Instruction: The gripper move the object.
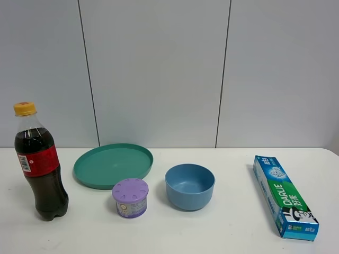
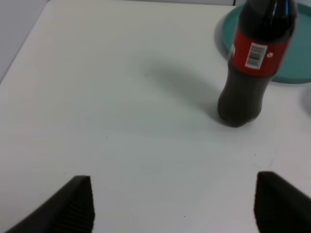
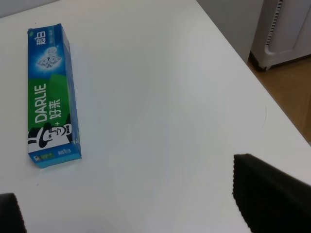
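The clear plastic cola bottle (image 1: 39, 164) stands upright at the desk's (image 1: 233, 227) left end beside a round green plate (image 1: 113, 165). Both grippers' ribbed dark jaws spread wide, holding nothing: left gripper (image 2: 172, 206), right gripper (image 3: 131, 208).

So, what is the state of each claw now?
Left claw: open, holding nothing.
Right claw: open, holding nothing.

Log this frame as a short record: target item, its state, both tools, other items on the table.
target: cola bottle, upright, yellow cap on, at the table's left end
contact: none; no tool touches it
left tool: open, empty, bottle ahead of it
right tool: open, empty, toothpaste box ahead of it
other items: green plate, purple-lidded jar, blue bowl
surface: white table
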You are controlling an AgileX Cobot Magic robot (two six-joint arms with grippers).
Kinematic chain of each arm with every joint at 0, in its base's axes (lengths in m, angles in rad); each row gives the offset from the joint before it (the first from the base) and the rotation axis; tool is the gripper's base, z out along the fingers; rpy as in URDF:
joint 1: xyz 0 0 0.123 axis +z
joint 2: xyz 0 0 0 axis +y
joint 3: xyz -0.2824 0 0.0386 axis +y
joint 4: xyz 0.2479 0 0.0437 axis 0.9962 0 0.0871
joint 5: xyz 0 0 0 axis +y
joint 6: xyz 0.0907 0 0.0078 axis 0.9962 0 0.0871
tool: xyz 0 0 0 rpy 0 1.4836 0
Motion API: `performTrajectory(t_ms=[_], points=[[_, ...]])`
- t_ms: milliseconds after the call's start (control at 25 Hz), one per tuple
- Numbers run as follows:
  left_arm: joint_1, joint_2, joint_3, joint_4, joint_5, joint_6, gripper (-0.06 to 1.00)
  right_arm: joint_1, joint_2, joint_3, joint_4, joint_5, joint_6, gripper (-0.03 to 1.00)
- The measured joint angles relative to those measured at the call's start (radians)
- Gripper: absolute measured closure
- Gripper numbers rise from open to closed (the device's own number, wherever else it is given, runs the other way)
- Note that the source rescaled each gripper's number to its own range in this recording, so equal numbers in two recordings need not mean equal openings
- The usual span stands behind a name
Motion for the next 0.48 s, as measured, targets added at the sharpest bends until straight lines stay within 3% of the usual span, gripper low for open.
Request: performTrajectory(t_ms=[480], points=[[0.0,0.0,0.0,0.0,0.0,0.0,-0.06,0.0,0.0,0.0,0.0,0.0,0.0,0.37]])
